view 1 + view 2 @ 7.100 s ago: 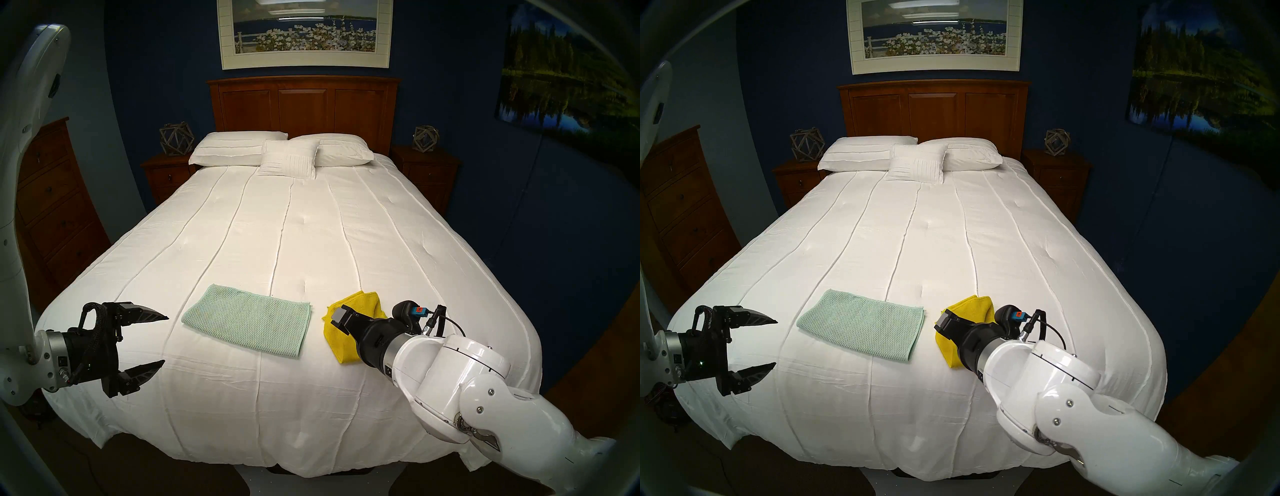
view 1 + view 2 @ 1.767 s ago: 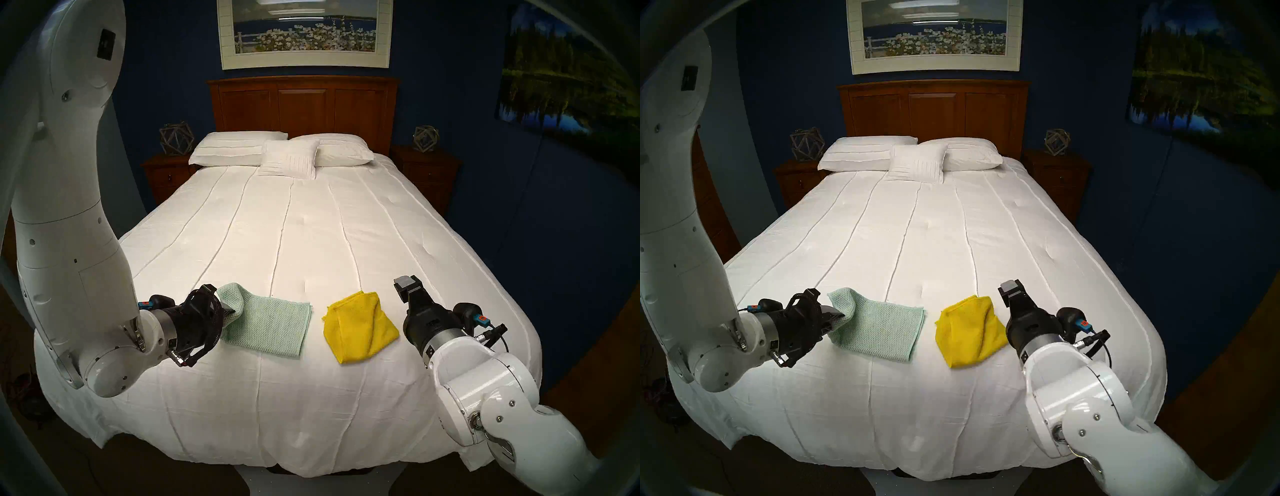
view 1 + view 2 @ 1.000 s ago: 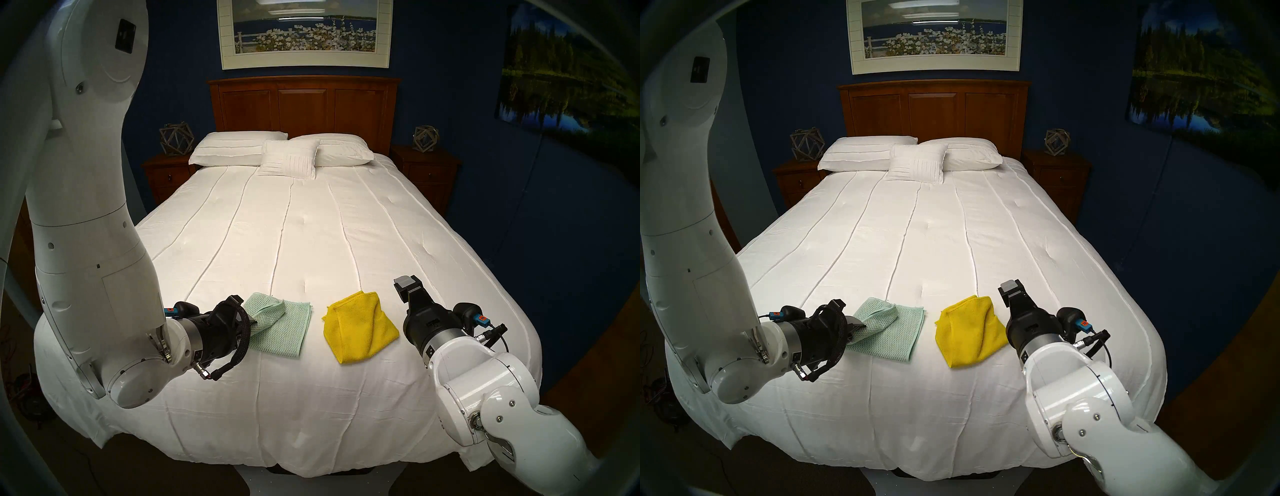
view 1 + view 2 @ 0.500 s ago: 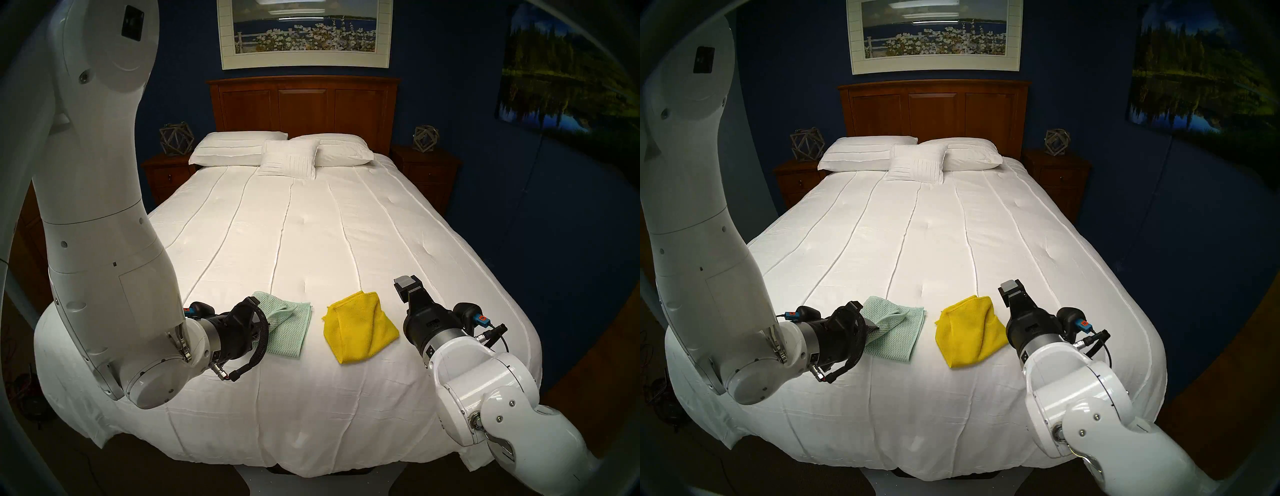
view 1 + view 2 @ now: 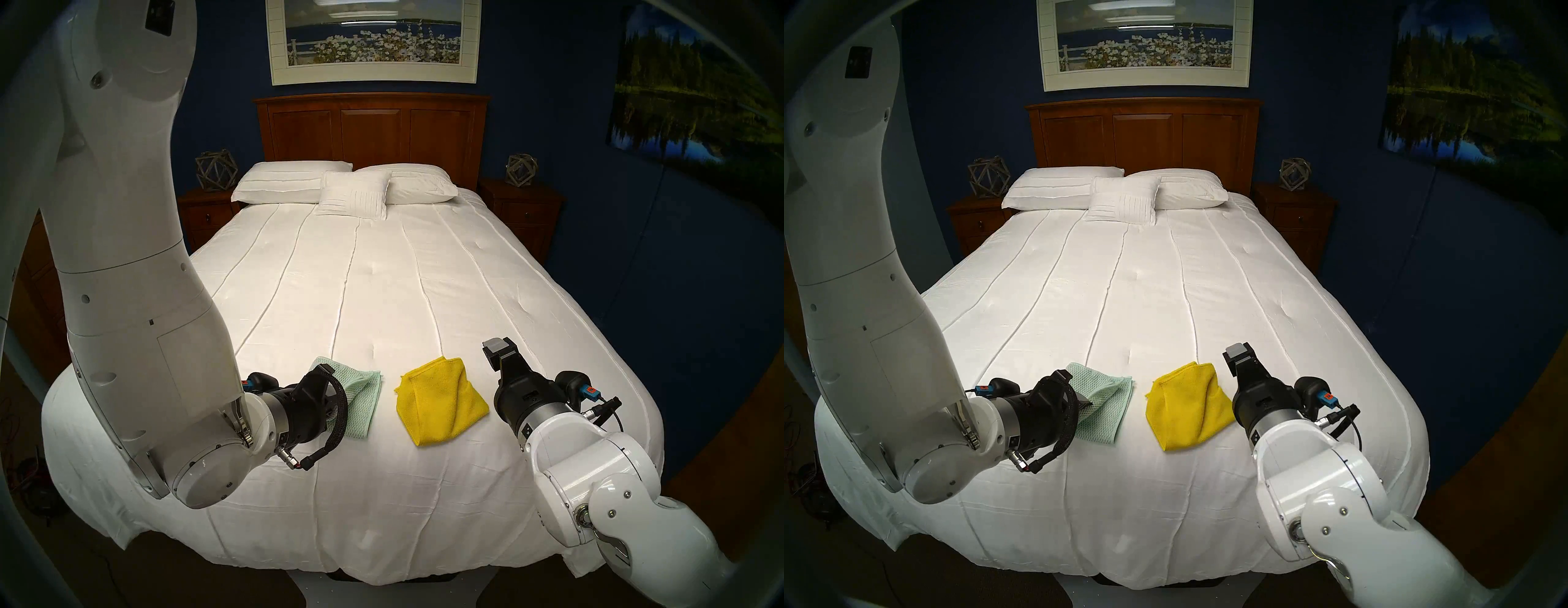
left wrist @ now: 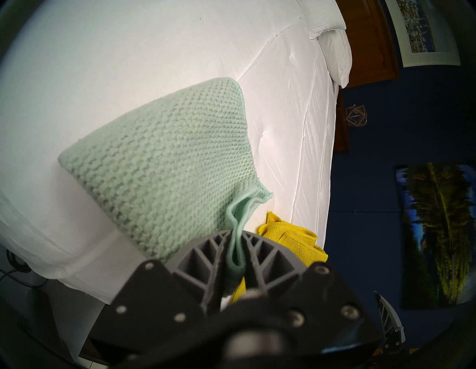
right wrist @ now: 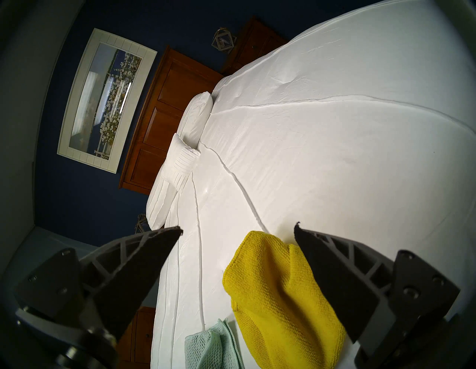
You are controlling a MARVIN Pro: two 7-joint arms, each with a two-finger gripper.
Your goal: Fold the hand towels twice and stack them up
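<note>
The mint-green waffle towel (image 5: 364,397) lies on the white bedspread (image 5: 373,276) near the foot of the bed. My left gripper (image 6: 237,232) is shut on its doubled hem and holds that edge over the towel's right side, close to the right edge (image 5: 1119,392). The folded-over cloth bulges in the left wrist view (image 6: 164,159). The yellow towel (image 5: 439,403) lies folded and a little rumpled just to the right, also in the right wrist view (image 7: 278,296). My right gripper (image 7: 238,226) is open and empty, raised just right of the yellow towel (image 5: 1187,407).
White pillows (image 5: 343,187) lie at the wooden headboard (image 5: 373,127). Nightstands (image 5: 524,208) flank the bed, and a dresser (image 5: 34,271) stands at the left. The bed's foot edge (image 5: 382,564) is close below the towels.
My left gripper has carried the mint towel's left edge rightward over its right half, so the towel now shows narrower. The right arm has moved rightward and a little up; the yellow towel has not moved.
</note>
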